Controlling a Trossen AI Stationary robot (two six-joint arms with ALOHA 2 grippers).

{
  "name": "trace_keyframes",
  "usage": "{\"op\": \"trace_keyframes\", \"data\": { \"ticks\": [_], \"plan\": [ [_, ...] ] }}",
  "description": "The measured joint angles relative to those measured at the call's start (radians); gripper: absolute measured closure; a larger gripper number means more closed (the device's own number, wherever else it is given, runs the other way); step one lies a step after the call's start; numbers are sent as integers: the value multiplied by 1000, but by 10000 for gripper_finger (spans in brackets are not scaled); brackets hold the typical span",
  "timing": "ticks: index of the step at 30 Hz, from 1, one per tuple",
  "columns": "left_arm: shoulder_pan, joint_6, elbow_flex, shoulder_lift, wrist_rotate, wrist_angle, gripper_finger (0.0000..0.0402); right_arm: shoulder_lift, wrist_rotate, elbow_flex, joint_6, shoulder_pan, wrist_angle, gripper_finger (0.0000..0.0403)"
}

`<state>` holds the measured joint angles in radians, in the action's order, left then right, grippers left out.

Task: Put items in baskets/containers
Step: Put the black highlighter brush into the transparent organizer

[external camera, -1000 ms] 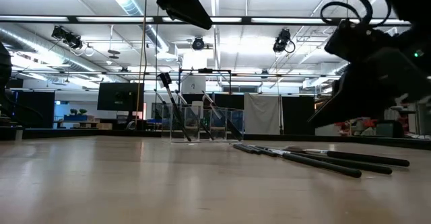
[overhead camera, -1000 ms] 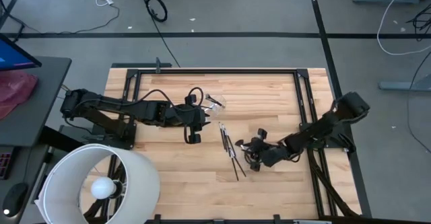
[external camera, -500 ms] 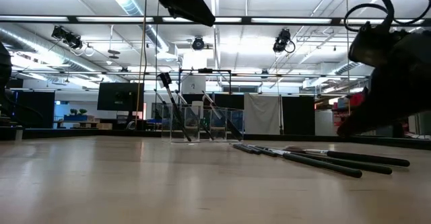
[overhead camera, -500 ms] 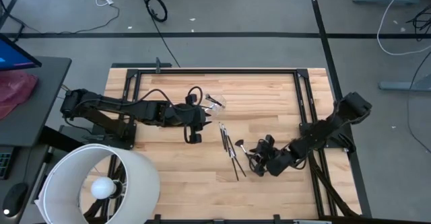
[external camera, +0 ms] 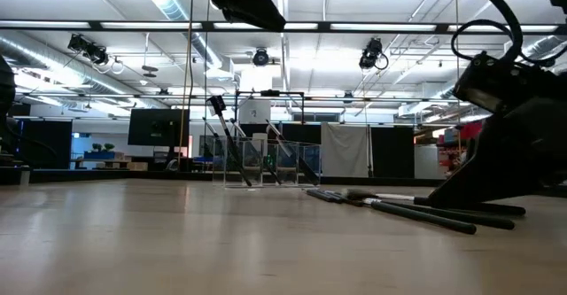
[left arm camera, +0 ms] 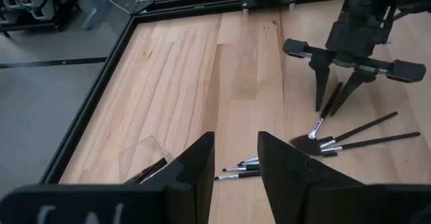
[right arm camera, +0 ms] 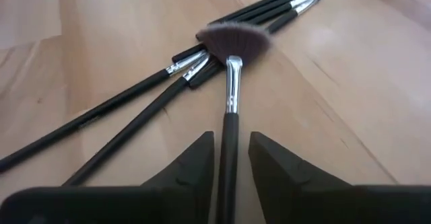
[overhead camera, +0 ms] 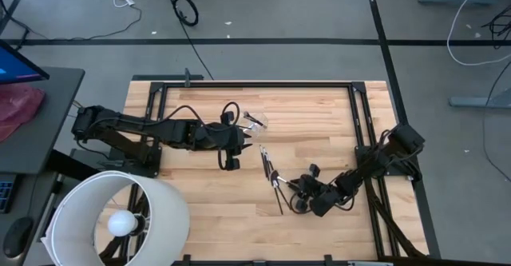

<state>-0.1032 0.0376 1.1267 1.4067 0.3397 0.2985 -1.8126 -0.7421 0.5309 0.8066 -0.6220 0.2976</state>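
Observation:
Several slim dark brushes (overhead camera: 270, 170) lie loose on the wooden table, right of centre; they also show in the right wrist view (right arm camera: 135, 109). A fan brush (right arm camera: 232, 42) with a silver ferrule lies with its head across them. My right gripper (overhead camera: 297, 202) is down at the table, part open around this brush's handle. The clear cup (overhead camera: 254, 122) stands toward the far side with a few brushes leaning in it (external camera: 226, 144). My left gripper (overhead camera: 231, 160) waits beside the cup, empty, its fingers a narrow gap apart (left arm camera: 236, 157). My right gripper has the fan brush's dark handle (right arm camera: 229, 150) between its two fingers, below the ferrule. The fingers (left arm camera: 322, 89) come down from above, slanting from the table's near right, and lie along the handle. The fan head (left arm camera: 306, 142) rests on the other brushes and the table.
A big white lampshade (overhead camera: 120, 218) with a bulb stands at the table's near left corner. A black frame (overhead camera: 239, 82) runs round the table's edges. Bare wood lies between the brushes and the near edge.
My right gripper has gone toward the table's near edge and down to the table top. The fan brush's head has slid a little the same way over the other brushes.

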Motion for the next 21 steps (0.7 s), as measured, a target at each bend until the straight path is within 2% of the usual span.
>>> {"op": "trace_keyframes", "data": {
  "ticks": [5,10,18,21],
  "plan": [
    [0,0,0,0,0,0,284,-28,-35,5,-38,2,-33,321],
    [0,0,0,0,0,-9,284,-29,-6,-22,-113,21,44,381],
    [11,-8,0,0,0,-89,284,-32,-1,-52,-228,27,150,385],
    [16,-77,0,4,-4,-90,285,-22,3,-54,-292,35,192,385]
  ]
}}
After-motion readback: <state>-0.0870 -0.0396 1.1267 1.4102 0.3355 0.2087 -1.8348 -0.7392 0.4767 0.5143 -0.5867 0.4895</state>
